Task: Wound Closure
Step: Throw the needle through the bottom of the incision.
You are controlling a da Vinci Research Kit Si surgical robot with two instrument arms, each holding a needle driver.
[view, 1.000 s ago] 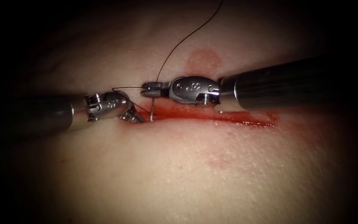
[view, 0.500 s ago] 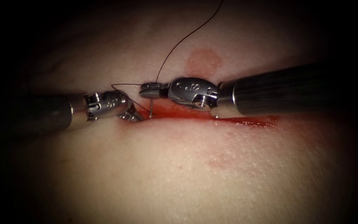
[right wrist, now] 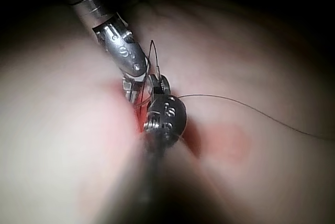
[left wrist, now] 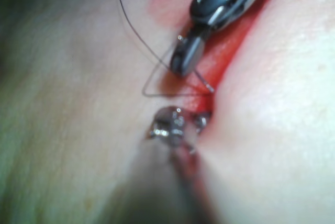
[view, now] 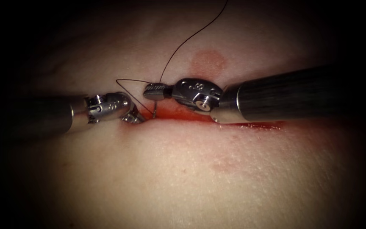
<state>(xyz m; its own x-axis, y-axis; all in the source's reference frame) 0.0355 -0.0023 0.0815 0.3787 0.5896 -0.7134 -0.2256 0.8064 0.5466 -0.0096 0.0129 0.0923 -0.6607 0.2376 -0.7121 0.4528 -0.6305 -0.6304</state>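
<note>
The tissue (view: 183, 178) has a cut (view: 242, 124) running left to right, wet with red fluid (view: 178, 113). My right tool (view: 151, 91) lies over the cut with its jaws shut on the needle (view: 153, 112) near its tail end. A short stretch of needle shows below the jaws, and its tip is buried in the tissue at the cut's left end. The left wrist view has this needle (left wrist: 204, 82) under the right tool (left wrist: 186, 59). Dark thread (view: 183, 42) runs up and away, with a small loop (view: 121, 82) to the left. My left tool (view: 134, 117) presses open jaws on the tissue just left of the needle.
A round pink mark (view: 208, 63) lies on the tissue behind the cut, and a fainter one (view: 225, 163) in front of it. The right tool's shaft (view: 293, 95) lies just behind the cut's right half. The left tool's shaft (view: 43, 116) comes in from the left.
The right tool has rolled its wrist and the needle has gone deeper; less of it shows above the tissue. The thread loop has lifted. The left tool has barely moved.
</note>
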